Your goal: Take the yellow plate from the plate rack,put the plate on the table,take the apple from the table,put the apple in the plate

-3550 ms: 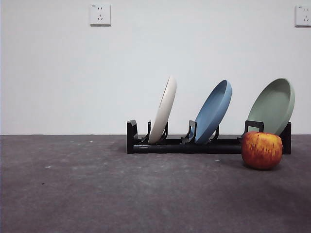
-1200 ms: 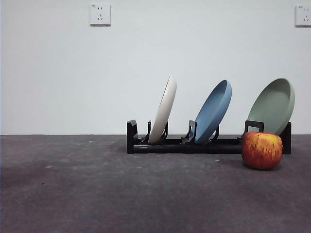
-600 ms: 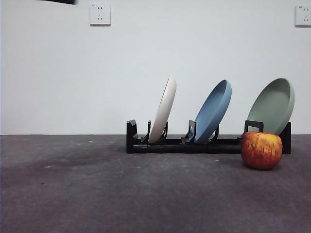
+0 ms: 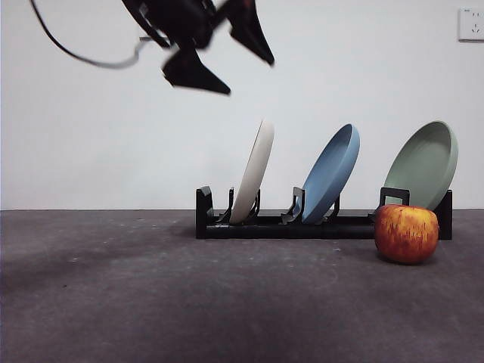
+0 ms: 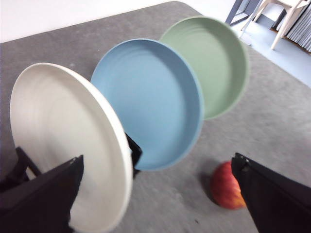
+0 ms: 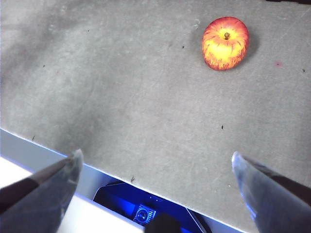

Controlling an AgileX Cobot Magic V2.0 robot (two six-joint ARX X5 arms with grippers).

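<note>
The left gripper [image 4: 227, 64] is seen high in the front view, above and slightly left of the yellow plate [image 4: 253, 172], with its fingers [image 4: 195, 74] spread apart and nothing held between them. In the left wrist view the same plate [image 5: 68, 141] appears near one finger, not yet touched.

The yellow plate stands on edge in the leftmost occupied slot of the plate rack [image 4: 318, 225], leaning toward the blue plate [image 4: 331, 174]; the sage-green plate [image 4: 423, 165] occupies the far end. The three plates are apart from one another. The rack rests on the bench [image 4: 151, 295].

Handling judgement: the plate is taken to be rigid, light and smooth — likely slippery at the rim. A hold on the upper rim, one finger on each face, is suggested, with a lift along the lean so that the prongs and the blue plate are cleared. A chip is possible if it is dropped.

The apple [image 4: 407, 233] sits on the bench just in front of the rack's right end. It is judged firm, round and prone to rolling — a hold across its widest part is advised.

The right gripper [image 6: 155, 170] waits over the bench edge, fingers parted and empty, the apple [image 6: 225, 42] well ahead of it.
</note>
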